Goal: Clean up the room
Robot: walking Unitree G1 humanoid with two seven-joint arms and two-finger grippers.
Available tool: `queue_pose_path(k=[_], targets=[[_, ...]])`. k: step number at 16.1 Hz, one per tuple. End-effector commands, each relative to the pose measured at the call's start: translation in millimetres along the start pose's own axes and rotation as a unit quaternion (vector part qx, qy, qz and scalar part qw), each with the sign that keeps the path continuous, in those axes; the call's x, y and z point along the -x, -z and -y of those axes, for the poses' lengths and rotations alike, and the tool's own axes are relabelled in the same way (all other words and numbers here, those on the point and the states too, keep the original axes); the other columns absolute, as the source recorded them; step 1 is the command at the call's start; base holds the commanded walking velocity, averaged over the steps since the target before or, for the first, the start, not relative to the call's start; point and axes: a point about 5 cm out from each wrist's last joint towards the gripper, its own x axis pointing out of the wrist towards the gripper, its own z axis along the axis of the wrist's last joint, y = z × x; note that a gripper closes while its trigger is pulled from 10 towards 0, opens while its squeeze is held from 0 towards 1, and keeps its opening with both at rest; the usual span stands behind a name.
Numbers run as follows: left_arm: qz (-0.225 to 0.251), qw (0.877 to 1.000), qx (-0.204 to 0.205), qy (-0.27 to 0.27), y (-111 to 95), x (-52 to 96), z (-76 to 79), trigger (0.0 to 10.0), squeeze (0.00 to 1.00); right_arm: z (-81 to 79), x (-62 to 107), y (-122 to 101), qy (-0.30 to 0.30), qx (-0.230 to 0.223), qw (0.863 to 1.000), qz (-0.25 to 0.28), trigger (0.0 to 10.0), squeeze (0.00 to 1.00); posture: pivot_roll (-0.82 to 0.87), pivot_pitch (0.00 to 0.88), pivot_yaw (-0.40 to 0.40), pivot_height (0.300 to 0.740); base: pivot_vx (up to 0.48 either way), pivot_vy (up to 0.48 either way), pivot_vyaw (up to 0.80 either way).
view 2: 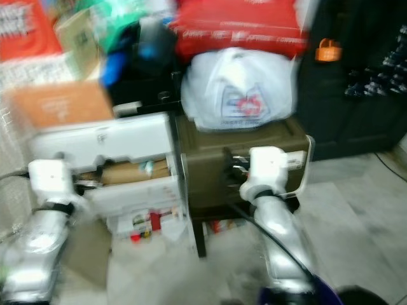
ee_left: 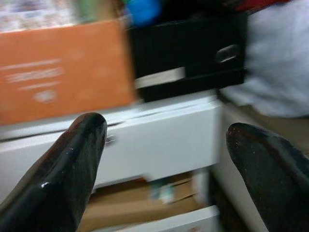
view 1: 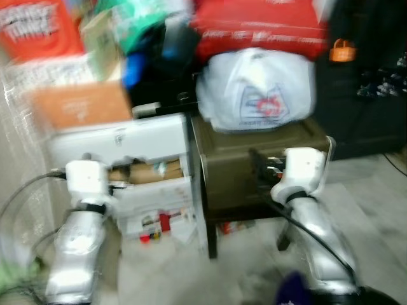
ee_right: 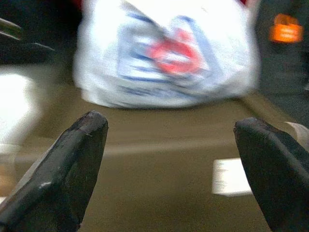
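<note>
The pictures are blurred, so small details are staying unclear. A white drawer unit (view 1: 127,143) is standing just left of a dark olive-brown cabinet (view 1: 254,159), touching it or nearly so. One of its drawers (view 1: 152,184) is hanging open and is holding brown cardboard pieces (view 1: 143,171), with something small and greenish among them; the lower part is showing papers and small red items (view 1: 162,222) that I cannot identify. On top of the drawer unit an orange cardboard box (view 1: 79,105) is resting, and beside it, towards the cabinet, a black box (ee_left: 188,53) is sitting with a blue object (ee_left: 142,9) above it. A white plastic bag with a red and blue print (view 1: 257,92) is lying on top of the cabinet, and a red package (view 1: 257,25) is lying behind the bag. The left gripper (ee_left: 169,159) is pointing at the front of the drawer unit, near the open drawer but apart from it; its two black fingers (ee_left: 72,159) are spread wide and are holding nothing. The right gripper (ee_right: 169,164) is pointing at the cabinet, just below the white bag, not touching it; its fingers (ee_right: 67,164) are also spread wide and are pinching nothing.
</note>
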Motion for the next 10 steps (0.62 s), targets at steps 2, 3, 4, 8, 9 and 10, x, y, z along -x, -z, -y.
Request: queue_pose_path(k=[2, 3, 4, 8, 9, 10], targets=[[-0.003, 1.0, -0.012, -0.02, 0.4, 4.3, -14.1, 10.0, 0.0, -14.4, -4.3, -6.5, -0.023, -0.014, 1.0, 0.011, 10.0, 0.0, -0.14, 0.0, 0.039, 0.74, 0.27, 0.0, 0.0], [-0.004, 0.999, -0.011, -0.031, 1.6, 5.1, -15.1, 10.0, 0.0, -14.7, -4.8, -7.0, -0.024, -0.017, 1.0, 0.012, 10.0, 0.0, -0.14, 0.0, 0.036, 0.74, 0.0, 0.0, 0.0], [-0.007, 0.999, -0.016, -0.044, 2.7, 5.8, -16.6, 10.0, 0.0, -14.7, -5.0, -7.1, -0.025, -0.014, 1.0, 0.012, 10.0, 0.0, -0.14, 0.0, 0.036, 0.74, 0.0, 0.0, 0.0], [-0.003, 0.999, -0.012, -0.051, 2.9, 9.3, -15.2, 10.0, 0.0, -18.9, -8.2, -6.2, -0.04, -0.004, 0.999, 0.01, 10.0, 0.0, -0.11, 0.0, 0.004, 0.74, 0.0, 0.0, 0.4], [-0.002, 0.999, -0.013, -0.05, 2.9, 10.3, -14.4, 10.0, 0.0, -19.6, -9.3, -6.1, -0.042, -0.004, 0.999, 0.01, 10.0, 0.0, -0.1, 0.0, 0.0, 0.74, 0.0, 0.0, 0.8], [0.004, 0.999, -0.018, -0.047, 1.8, 13.2, -13.8, 10.0, 0.0, -22.1, -12.1, -6.6, -0.051, -0.003, 0.999, 0.01, 10.0, 0.0, -0.08, 0.0, -0.017, 0.74, 0.0, 0.0, 0.8]])
